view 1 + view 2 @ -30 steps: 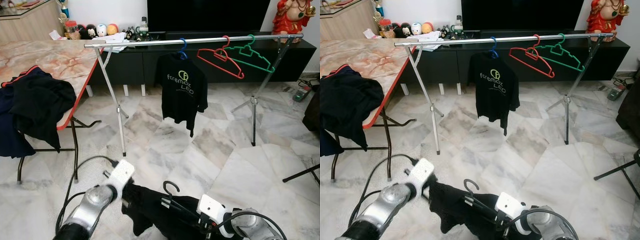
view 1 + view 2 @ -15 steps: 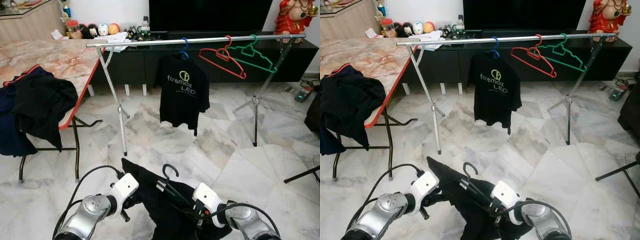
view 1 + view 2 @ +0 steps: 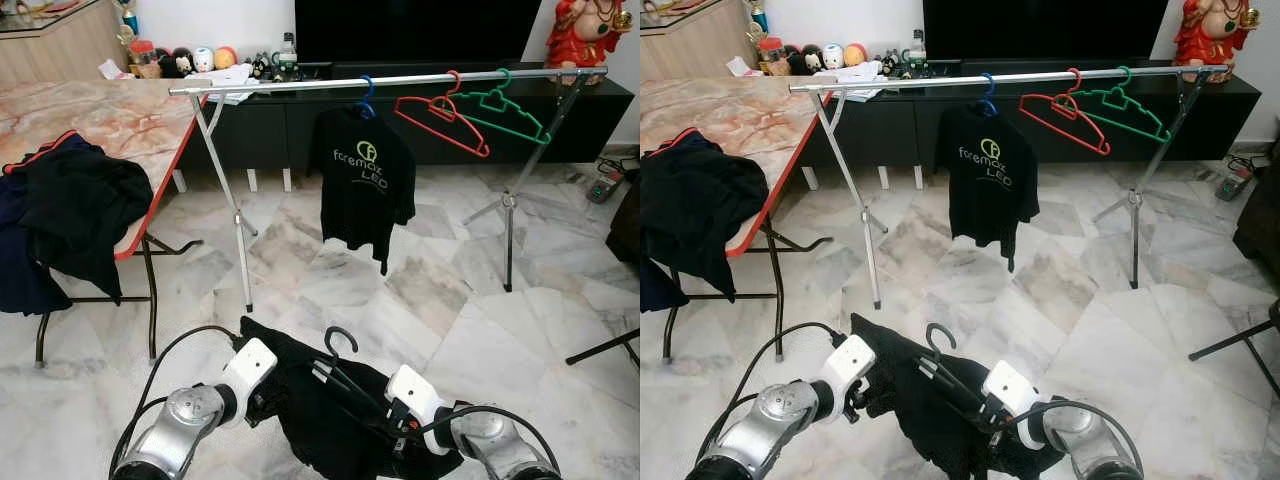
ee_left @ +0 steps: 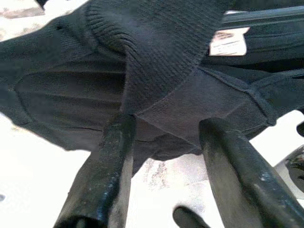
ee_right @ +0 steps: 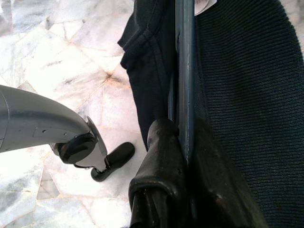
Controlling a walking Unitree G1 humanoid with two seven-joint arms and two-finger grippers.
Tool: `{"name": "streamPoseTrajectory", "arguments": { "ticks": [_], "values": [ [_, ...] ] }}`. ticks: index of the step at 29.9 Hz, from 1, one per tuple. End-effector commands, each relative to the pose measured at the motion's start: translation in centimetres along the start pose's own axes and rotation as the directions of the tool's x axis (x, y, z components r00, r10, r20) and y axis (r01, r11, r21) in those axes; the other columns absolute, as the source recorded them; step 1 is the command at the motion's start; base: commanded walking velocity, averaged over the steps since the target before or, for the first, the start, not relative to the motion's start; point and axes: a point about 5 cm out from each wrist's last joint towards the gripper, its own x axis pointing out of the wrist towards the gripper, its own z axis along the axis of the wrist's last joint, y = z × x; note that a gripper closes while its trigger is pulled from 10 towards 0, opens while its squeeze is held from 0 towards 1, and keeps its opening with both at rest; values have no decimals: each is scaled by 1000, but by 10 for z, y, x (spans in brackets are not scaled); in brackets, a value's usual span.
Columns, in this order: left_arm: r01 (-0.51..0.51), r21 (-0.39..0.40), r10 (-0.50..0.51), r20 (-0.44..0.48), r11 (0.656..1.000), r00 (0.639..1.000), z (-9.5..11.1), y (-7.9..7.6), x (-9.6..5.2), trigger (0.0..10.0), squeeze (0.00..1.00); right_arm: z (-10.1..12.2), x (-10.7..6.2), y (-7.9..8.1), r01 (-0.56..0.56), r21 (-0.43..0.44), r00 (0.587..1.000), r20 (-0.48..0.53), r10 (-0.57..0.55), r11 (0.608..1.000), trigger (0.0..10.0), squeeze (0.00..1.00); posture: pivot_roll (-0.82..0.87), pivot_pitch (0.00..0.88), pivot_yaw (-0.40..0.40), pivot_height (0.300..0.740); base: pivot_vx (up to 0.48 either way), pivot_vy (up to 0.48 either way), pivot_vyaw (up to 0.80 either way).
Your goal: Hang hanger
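A black hanger (image 3: 338, 342), hook up, carries a black garment (image 3: 320, 415) low in front of me. My right gripper (image 3: 398, 428) is shut on the hanger's bar (image 5: 184, 71), with the knit cloth beside it. My left gripper (image 4: 166, 128) is open at the garment's left edge, and its fingers (image 4: 114, 161) stand apart with the collar fold just past their tips. Ahead stands the silver clothes rail (image 3: 300, 84). On it hang a black printed T-shirt (image 3: 365, 175) on a blue hanger, a red hanger (image 3: 440, 118) and a green hanger (image 3: 500, 112).
A marble-top folding table (image 3: 110, 115) with dark clothes (image 3: 70, 215) draped over its edge stands at the left. A black TV cabinet (image 3: 270, 125) runs behind the rail. A black cable (image 3: 160, 350) loops above the marble floor by my left arm. A stand leg (image 3: 600, 348) is at right.
The hanger and garment have moved higher in view. The left gripper has moved a little at the garment's left edge. The camera shifted slightly.
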Motion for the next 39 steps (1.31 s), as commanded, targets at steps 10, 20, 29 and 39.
{"name": "streamPoseTrajectory", "arguments": {
  "ticks": [10,20,29,39],
  "values": [
    [-33,-50,31,-37,998,999,-8,1,-2,10000,1000,6,2,0,3,-14,1000,24,-3,1000,0,0,-8,86,19,740,0,0,0],
    [-1,-179,10,52,984,999,-1,-4,1,10000,0,8,4,1,-4,-13,999,36,5,1000,0,0,-10,84,21,740,0,0,0],
    [-47,-336,86,101,941,991,-6,2,1,10000,0,8,3,1,2,-9,999,50,-1,1000,0,0,-15,84,19,740,0,0,0],
    [-69,-492,119,72,868,990,-27,2,1,8353,0,12,1,-1,-5,-12,997,73,6,1000,0,0,-23,85,15,740,0,0,0]
  ]
}}
